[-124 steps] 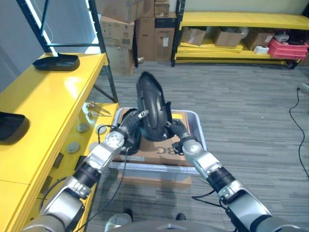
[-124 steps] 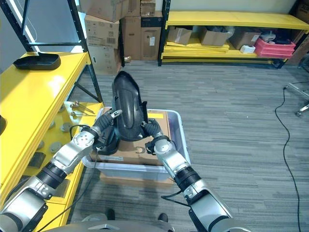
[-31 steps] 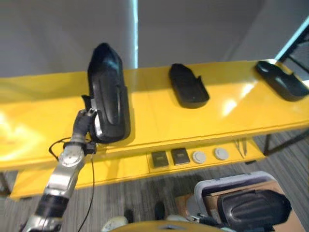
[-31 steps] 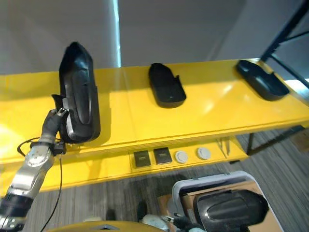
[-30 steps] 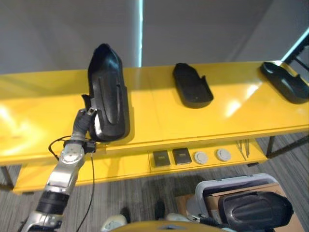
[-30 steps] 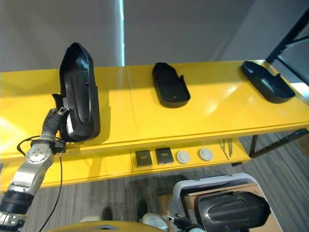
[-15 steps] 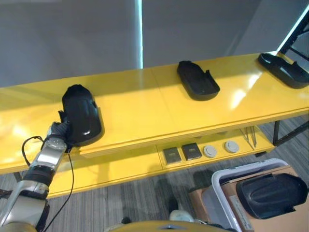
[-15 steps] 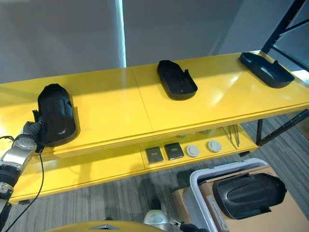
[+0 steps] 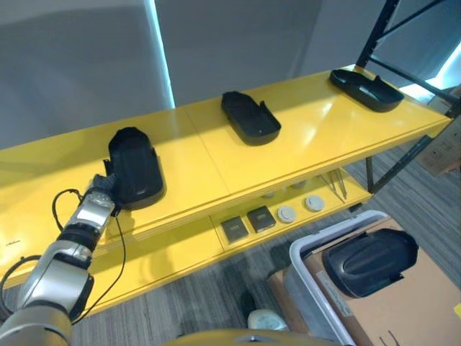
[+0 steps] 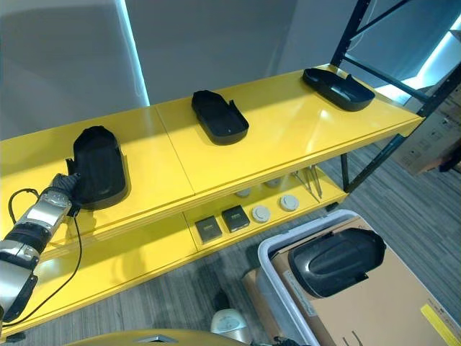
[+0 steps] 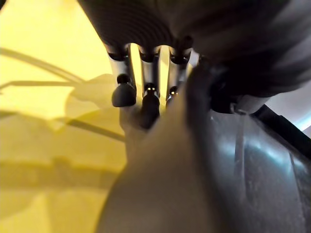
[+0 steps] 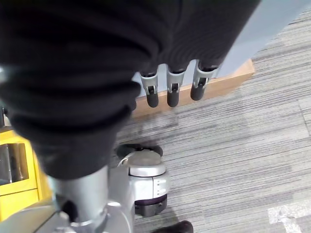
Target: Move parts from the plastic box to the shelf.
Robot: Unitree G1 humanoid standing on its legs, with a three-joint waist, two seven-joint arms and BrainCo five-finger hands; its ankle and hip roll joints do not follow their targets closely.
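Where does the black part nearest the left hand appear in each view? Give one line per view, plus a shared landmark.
Left eye view: part lies at the left of the shelf, by the left hand.
Right eye view: same spot, left of centre.
Left wrist view: glossy dark surface beside the fingers.
Right wrist view: faces carpet, away from the shelf.
Landmark: the yellow shelf.

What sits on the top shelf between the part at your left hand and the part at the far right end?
One more black part lies between the part at the left hand and the far-right part; around it, bare yellow shelf, seen in both eye views.
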